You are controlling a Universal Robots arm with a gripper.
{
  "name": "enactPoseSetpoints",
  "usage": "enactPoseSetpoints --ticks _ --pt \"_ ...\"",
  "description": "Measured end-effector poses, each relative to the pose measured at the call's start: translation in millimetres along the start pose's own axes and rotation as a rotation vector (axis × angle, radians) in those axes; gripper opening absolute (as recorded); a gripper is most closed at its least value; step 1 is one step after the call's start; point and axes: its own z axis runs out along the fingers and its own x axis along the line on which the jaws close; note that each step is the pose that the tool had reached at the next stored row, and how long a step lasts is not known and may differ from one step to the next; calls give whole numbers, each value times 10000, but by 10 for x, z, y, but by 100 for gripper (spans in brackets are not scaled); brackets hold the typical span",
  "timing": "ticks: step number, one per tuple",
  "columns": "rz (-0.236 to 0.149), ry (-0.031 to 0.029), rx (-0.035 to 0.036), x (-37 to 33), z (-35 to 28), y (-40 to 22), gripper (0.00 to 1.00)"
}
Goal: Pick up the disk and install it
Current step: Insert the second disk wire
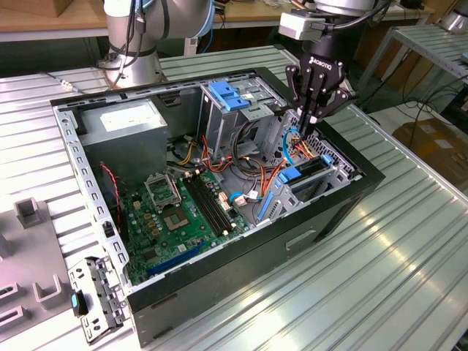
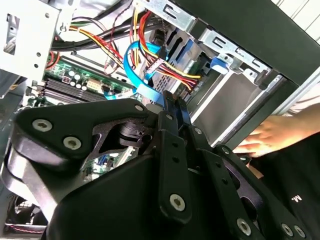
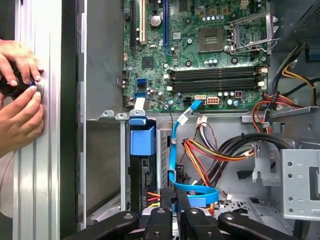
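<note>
One disk [image 1: 300, 174] sits on edge in the drive bay [image 1: 342, 170], right of centre in the exterior view, with its blue rail end facing up. It looks slid into the slot, but I cannot tell whether it is fully seated. In the first wrist view its blue tab is level with the top of the bay and a dark slot lies beneath it.

Just above it hangs the gripper [image 1: 310, 123], in the upper right of the exterior view. Its jaws are together and do not hold the disk. In both wrist views the fingertips [image 3: 172, 197] are in or against the loop of a blue data cable [image 3: 174, 150], among red, yellow and orange power leads [image 3: 210, 152]. I cannot tell whether the cable is pinched between them.

The bay stands at the right end of the open computer case [image 1: 219, 292], with the motherboard [image 1: 183, 212] at the middle left. The case lies on a ribbed metal table [image 1: 380, 278].

The main risk, as I judge it, is the cable. If the closed fingers catch the loop, any lift or sideways move could tug the connector or drag the leads across the disk. If the disk is only part-way in, a push off its line could jam the rails.

A person's hands [image 3: 20, 107] hold a small dark object at the table's edge, beyond the case wall and well away from the arm.
</note>
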Motion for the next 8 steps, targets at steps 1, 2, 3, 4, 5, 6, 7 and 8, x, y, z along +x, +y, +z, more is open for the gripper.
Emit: enactPoseSetpoints --ticks 1,2,3,4,5,6,7,8 --pt "1 10 0 0 2 0 16" --pt "2 14 0 0 3 0 16" --pt "2 15 0 0 3 0 16" --pt "2 13 0 -1 5 0 16" --pt "1 13 0 -1 5 0 16" --pt "1 12 0 -1 5 0 16" --pt "1 13 0 -1 5 0 16" --pt "2 13 0 -1 5 0 16"
